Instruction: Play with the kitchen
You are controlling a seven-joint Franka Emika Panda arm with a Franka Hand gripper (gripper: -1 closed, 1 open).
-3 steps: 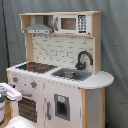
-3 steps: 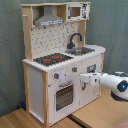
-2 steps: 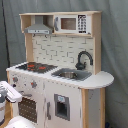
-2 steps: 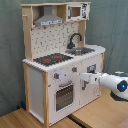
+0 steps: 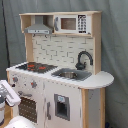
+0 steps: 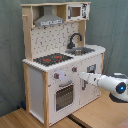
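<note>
Arm (image 6: pixel 107 82) nears kitchen (image 6: pixel 55 75) front (floor beside open).

Reaches in from the second exterior view's right, low down. White arm (image 6: pixel 112 83), lying almost flat, pointing toward the second exterior view's left. Fat and round at the back, with a blue dot on the side. Gets thin toward the front, like a pointy nose. Pincer (image 6: pixel 83 77) at the very tip, white too. Can't tell if open or closed. In the first exterior view, shows at the left edge, low: a white blocky pincer (image 5: pixel 8 93), tilted.
</note>
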